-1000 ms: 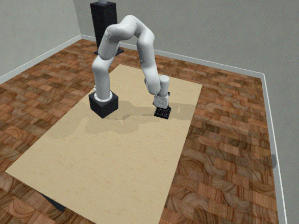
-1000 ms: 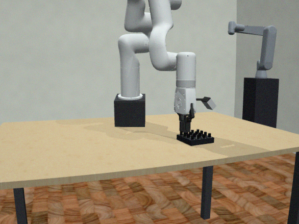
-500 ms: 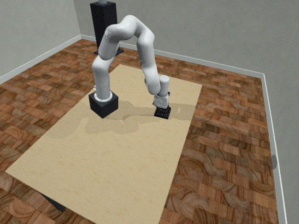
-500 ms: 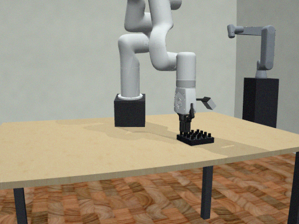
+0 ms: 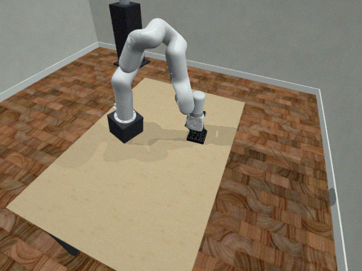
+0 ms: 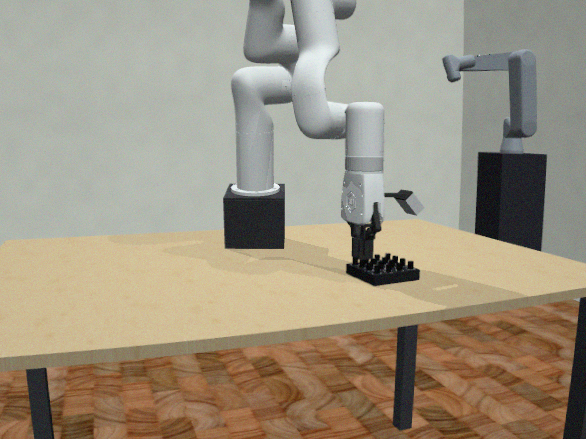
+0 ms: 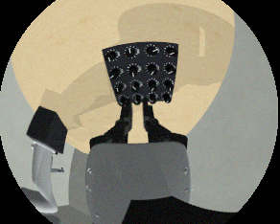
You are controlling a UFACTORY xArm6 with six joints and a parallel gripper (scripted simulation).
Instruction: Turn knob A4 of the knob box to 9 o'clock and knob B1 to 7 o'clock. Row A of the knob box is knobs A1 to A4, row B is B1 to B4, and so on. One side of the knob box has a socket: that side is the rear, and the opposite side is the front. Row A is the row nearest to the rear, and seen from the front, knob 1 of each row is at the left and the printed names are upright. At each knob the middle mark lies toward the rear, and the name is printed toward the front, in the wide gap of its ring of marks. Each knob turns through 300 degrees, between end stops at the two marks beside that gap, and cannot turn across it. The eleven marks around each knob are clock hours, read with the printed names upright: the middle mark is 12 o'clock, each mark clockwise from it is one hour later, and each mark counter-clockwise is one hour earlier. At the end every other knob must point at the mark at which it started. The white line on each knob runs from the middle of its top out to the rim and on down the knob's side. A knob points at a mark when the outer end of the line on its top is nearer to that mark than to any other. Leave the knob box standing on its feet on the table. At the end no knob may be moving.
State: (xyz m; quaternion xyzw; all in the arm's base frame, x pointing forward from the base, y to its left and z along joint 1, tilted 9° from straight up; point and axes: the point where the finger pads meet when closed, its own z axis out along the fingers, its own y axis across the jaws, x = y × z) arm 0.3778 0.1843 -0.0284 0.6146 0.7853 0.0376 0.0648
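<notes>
The black knob box (image 5: 196,139) stands on the tan table, right of the arm's base. It also shows in the exterior view (image 6: 383,269) and the wrist view (image 7: 143,74), with several rows of small black knobs with white lines. My gripper (image 6: 362,258) points straight down at the box's left corner in the exterior view. In the wrist view the gripper's (image 7: 136,105) fingers stand a little apart on either side of one knob (image 7: 138,98) in the nearest row, second from the left. The printed names are too small to read. The fingers look open, not pressed on the knob.
The arm's black base block (image 6: 254,216) stands on the table behind and left of the box. A second grey arm on a black pedestal (image 6: 510,199) stands off the table at the far right. The table's right edge lies a short way beyond the box.
</notes>
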